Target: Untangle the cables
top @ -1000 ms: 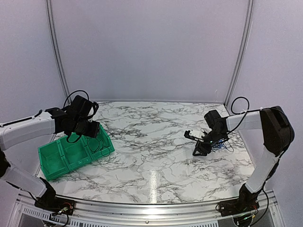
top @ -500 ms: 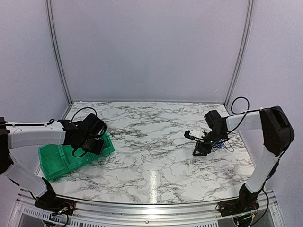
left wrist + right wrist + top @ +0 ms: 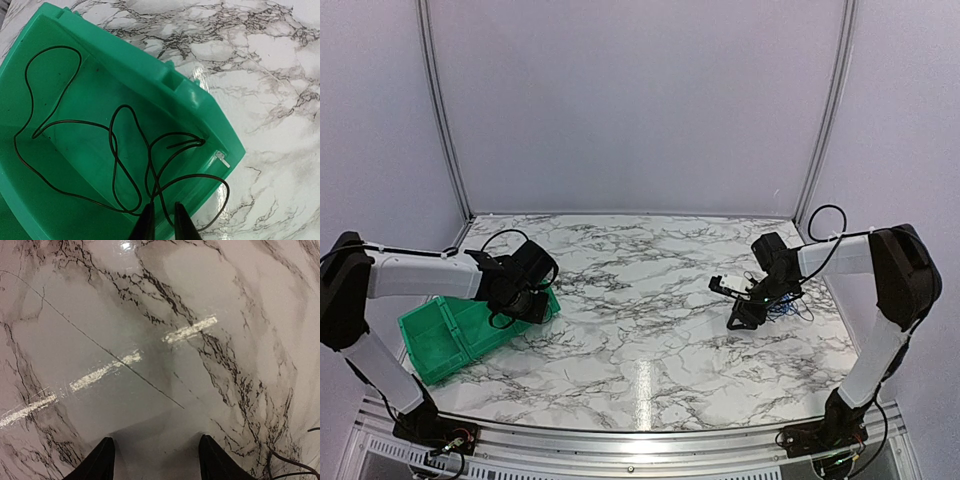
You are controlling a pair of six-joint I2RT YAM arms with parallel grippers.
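Observation:
One black cable (image 3: 115,150) lies looped inside the green bin (image 3: 200,100), and a loop of it hangs over the bin's near corner onto the marble. My left gripper (image 3: 163,205) hovers low over that corner. Its jaws stand a narrow gap apart, with a strand running between them unpinched. In the top view the left gripper (image 3: 535,303) is at the right end of the bin (image 3: 440,340). A small tangle of blue and black cables (image 3: 788,308) lies at the right of the table. My right gripper (image 3: 728,303) stands open just left of the tangle, over bare marble (image 3: 156,440). Only strand ends (image 3: 280,458) show at the lower right of the right wrist view.
The green bin has dividers and sits tilted at the table's left edge. A thin dark line (image 3: 110,355) crosses the marble ahead of the right gripper. Walls close the table on the left, back and right.
The left arm has swung down and rightward to the bin's right end, and its jaws have narrowed. The right arm and the tangle beside it have not moved.

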